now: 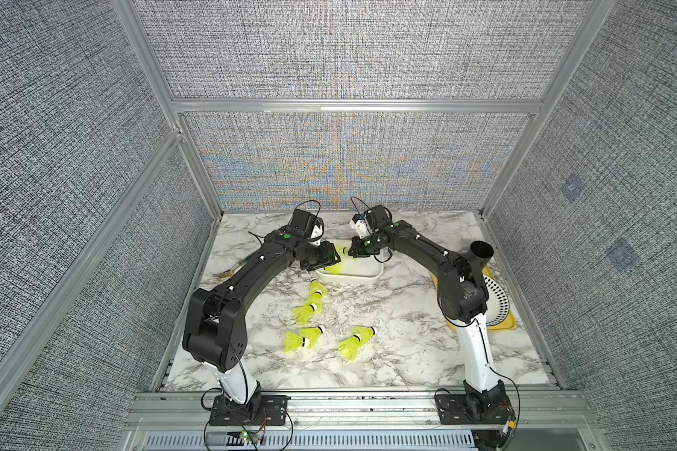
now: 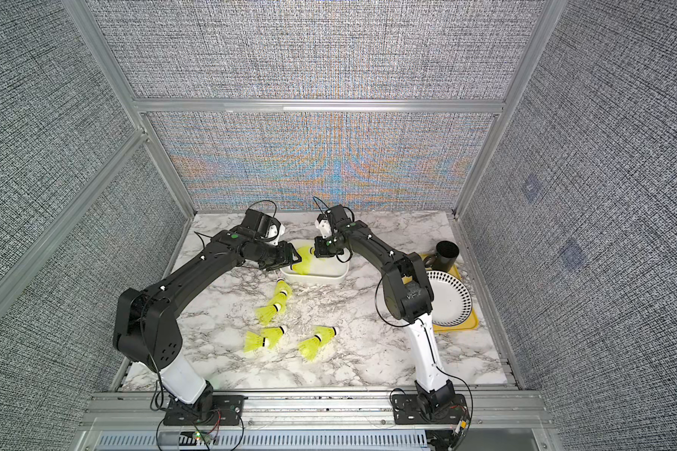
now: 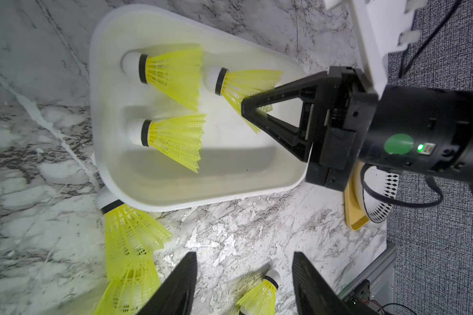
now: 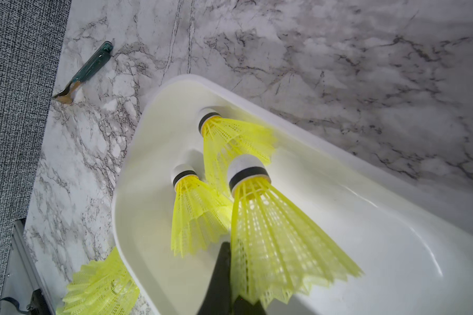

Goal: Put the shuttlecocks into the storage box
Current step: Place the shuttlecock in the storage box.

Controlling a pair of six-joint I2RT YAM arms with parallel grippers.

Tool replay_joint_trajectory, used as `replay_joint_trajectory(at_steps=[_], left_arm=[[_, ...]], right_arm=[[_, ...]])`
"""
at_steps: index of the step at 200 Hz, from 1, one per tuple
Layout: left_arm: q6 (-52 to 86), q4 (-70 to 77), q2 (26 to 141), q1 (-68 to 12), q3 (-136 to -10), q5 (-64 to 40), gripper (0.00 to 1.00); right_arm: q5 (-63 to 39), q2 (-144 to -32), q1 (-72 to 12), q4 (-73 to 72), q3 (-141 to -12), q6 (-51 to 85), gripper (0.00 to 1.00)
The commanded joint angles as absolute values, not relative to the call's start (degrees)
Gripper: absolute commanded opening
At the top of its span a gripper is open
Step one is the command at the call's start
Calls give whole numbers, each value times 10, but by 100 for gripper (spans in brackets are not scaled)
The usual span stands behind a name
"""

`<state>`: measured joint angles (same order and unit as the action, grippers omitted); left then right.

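Observation:
The white storage box [image 1: 348,279] [image 2: 317,278] [image 3: 202,191] [image 4: 393,259] stands mid-table. Two shuttlecocks [image 3: 172,73] [image 3: 175,141] lie inside it. Over the box, my right gripper [image 1: 350,252] [image 2: 316,253] [image 3: 247,106] [image 4: 230,261] is shut on the skirt of a third shuttlecock [image 3: 243,84] [image 4: 271,231], whose cap points along the box. My left gripper [image 1: 337,257] [image 2: 296,258] [image 3: 244,255] hangs open and empty beside the box's near left corner. Several more shuttlecocks [image 1: 315,291] [image 1: 362,335] [image 2: 268,312] [image 3: 260,294] lie on the marble in front of the box.
At the right edge a yellow tray [image 1: 505,326] [image 2: 452,327] holds a patterned plate [image 1: 499,304] [image 2: 450,300], with a black cup [image 1: 481,254] [image 2: 446,255] behind. A teal-handled utensil [image 4: 93,65] lies by the left wall. Grey panels enclose the table.

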<state>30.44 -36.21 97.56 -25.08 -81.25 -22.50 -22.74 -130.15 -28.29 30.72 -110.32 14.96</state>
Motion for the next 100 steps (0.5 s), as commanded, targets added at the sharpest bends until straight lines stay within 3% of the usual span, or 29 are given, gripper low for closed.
replay_joint_trajectory(at_steps=[1,100], left_arm=[[293,-379,974,-250,-811,-220,59],[292,-383,948,-250,-776,-221,59]], right_arm=[[-243,-1309,-283,311,-1114,128,0],[-273,-1357,-283,290,-1158,112,0]])
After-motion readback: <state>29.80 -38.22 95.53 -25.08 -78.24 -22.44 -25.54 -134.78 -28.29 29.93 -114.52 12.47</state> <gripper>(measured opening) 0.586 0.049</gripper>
